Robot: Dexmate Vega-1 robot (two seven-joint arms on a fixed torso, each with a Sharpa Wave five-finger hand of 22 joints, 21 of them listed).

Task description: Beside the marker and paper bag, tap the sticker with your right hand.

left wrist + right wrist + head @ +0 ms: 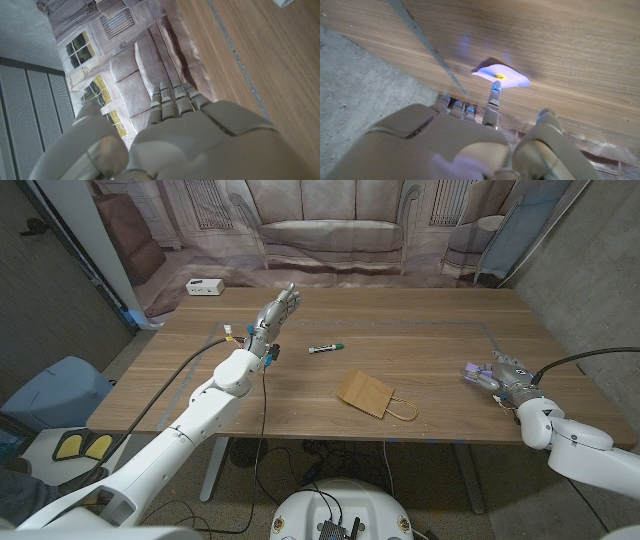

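The sticker (470, 373) lies near the table's right edge; in the right wrist view the sticker (500, 76) is a white scrap with a yellow dot. My right hand (505, 377) sits just right of it, holding nothing, and one outstretched fingertip (495, 88) meets the sticker's near edge. The other fingers stay shorter behind it. A green-capped marker (326, 348) lies mid-table, with the brown paper bag (368, 392) flat in front of it, both left of the sticker. My left hand (276, 313) is raised over the table's left part with straight fingers (172, 102) and nothing in it.
A small white box (203, 286) stands at the table's far left corner. Grey tape lines (427, 45) mark the wooden top. A printed backdrop (330, 225) hangs behind the table. The table's right edge (585, 380) runs close to my right hand.
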